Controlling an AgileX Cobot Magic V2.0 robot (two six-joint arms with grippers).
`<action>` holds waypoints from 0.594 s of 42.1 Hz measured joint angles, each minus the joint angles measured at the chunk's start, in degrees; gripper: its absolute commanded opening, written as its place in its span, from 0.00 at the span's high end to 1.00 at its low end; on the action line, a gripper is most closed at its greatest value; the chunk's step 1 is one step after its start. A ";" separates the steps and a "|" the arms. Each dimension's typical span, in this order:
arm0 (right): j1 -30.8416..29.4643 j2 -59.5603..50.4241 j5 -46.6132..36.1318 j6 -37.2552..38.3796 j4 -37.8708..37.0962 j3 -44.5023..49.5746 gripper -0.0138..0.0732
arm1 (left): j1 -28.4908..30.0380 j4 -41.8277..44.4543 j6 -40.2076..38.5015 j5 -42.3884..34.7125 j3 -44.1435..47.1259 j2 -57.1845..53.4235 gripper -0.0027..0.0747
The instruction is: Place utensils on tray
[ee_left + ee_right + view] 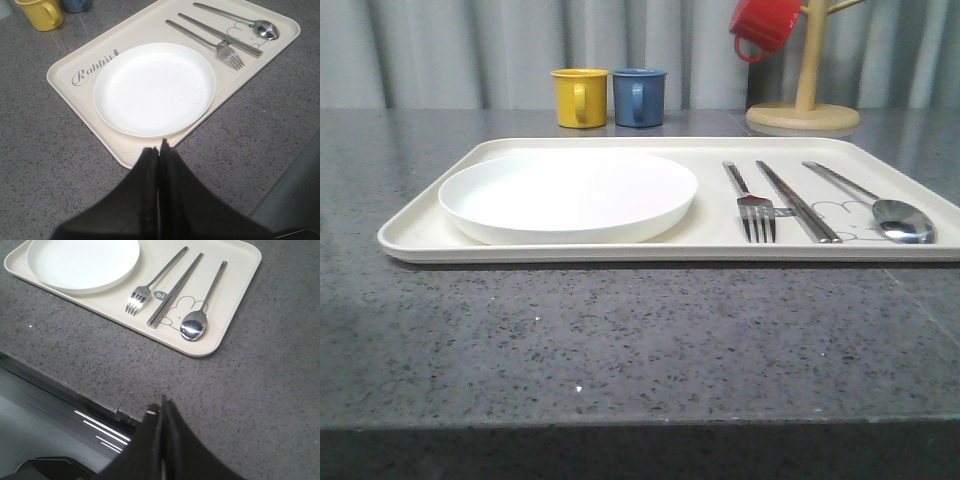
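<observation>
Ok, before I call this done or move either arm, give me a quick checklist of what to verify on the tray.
1. Plate flat on the tray, its left half: ok.
2. Fork inside the rim, right of the plate: ok.
3. Chopsticks together between fork and spoon: ok.
4. Spoon fully on the tray: ok.
5. Left gripper shut, holding nothing: ok.
6. Right gripper shut, over bare counter off the tray: ok.

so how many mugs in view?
3. Yellow mug and blue mug stand side by side behind the tray; red mug hangs on the wooden stand at back right. None seem hidden.
</observation>
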 measured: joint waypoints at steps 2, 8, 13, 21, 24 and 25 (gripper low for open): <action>0.00 0.00 0.00 0.00 0.00 0.00 0.98 | 0.00 0.00 0.00 0.00 0.00 0.00 0.99; 0.00 0.00 0.00 0.00 0.00 0.00 0.98 | 0.00 0.00 0.00 0.00 0.00 0.00 0.99; 0.00 0.00 0.00 0.00 0.00 0.00 0.98 | 0.00 0.00 0.00 0.00 0.00 0.00 0.99; 0.00 0.00 0.00 0.00 0.00 0.00 0.98 | 2.11 0.00 0.00 -0.18 0.09 -1.19 0.99; 0.00 0.00 0.00 0.00 0.00 0.00 0.98 | 6.34 0.13 0.00 -2.30 1.56 -2.75 0.99; 0.00 0.00 0.00 0.00 0.00 0.00 0.98 | 7.72 0.23 0.00 -3.94 2.29 -3.57 0.99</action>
